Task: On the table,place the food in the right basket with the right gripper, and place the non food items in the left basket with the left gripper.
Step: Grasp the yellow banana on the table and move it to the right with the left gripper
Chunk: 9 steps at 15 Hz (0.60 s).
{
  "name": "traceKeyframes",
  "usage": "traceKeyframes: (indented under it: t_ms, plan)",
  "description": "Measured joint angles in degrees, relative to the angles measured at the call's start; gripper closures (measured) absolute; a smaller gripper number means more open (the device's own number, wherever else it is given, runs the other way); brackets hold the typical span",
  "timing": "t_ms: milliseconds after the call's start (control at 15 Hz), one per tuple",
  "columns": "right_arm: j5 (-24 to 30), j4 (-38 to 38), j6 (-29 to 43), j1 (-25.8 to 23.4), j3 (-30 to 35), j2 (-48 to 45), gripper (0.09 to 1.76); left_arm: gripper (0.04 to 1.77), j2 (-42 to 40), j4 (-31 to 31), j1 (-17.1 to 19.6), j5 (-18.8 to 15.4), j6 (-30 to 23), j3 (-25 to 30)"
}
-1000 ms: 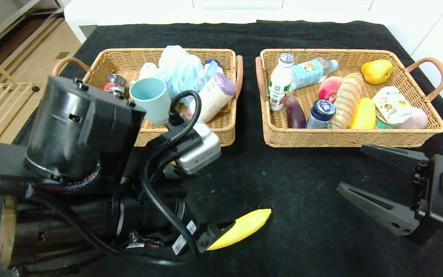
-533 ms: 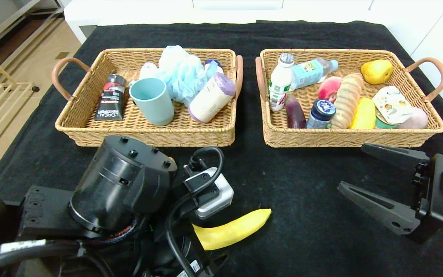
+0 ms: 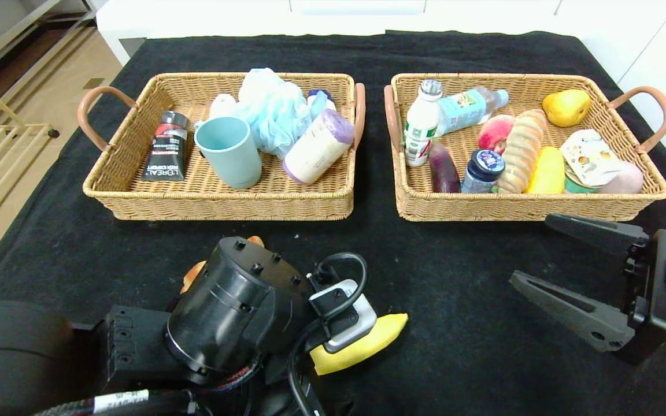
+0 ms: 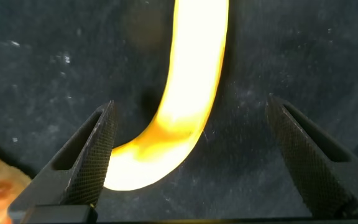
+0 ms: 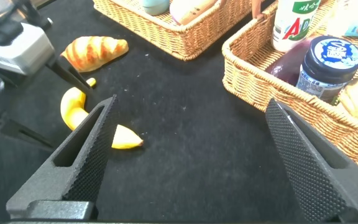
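Observation:
A yellow banana (image 3: 380, 337) lies on the black table near the front, partly under my left arm. In the left wrist view the banana (image 4: 191, 68) rests on the cloth between the spread fingers of my open left gripper (image 4: 190, 106), untouched. A croissant (image 3: 193, 276) peeks out behind the left arm, and the right wrist view shows the croissant (image 5: 96, 51) whole. My right gripper (image 3: 529, 248) hovers open and empty at the front right, in front of the right basket (image 3: 518, 209). The left basket (image 3: 217, 203) holds a black tube (image 3: 166, 147), a teal cup (image 3: 230, 151) and a blue bath puff (image 3: 272, 112).
The right basket is crowded with bottles, a long bread (image 3: 521, 151), a pear (image 3: 567, 107) and packets. A white and purple bottle (image 3: 318, 147) leans in the left basket. Black cloth (image 3: 448, 277) lies bare between the banana and my right gripper. The table's left edge drops to the floor.
My left arm has drawn back from the left basket to the front of the table and come down over the banana. The black tube now shows in the basket. The right arm has barely moved.

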Motion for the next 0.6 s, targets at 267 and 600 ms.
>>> traceKeyframes:
  t_ms: [267, 600]
  plan:
    - [0.00, 0.00, 0.00, 0.00, 0.00, -0.09, 0.14, 0.10, 1.72, -0.46, -0.17, 2.10, -0.07, 0.22]
    - [0.00, 0.00, 0.00, 0.06, 0.09, -0.11, 0.14, 0.54, 2.95, -2.91, -0.11, 2.76, -0.18, 0.74]
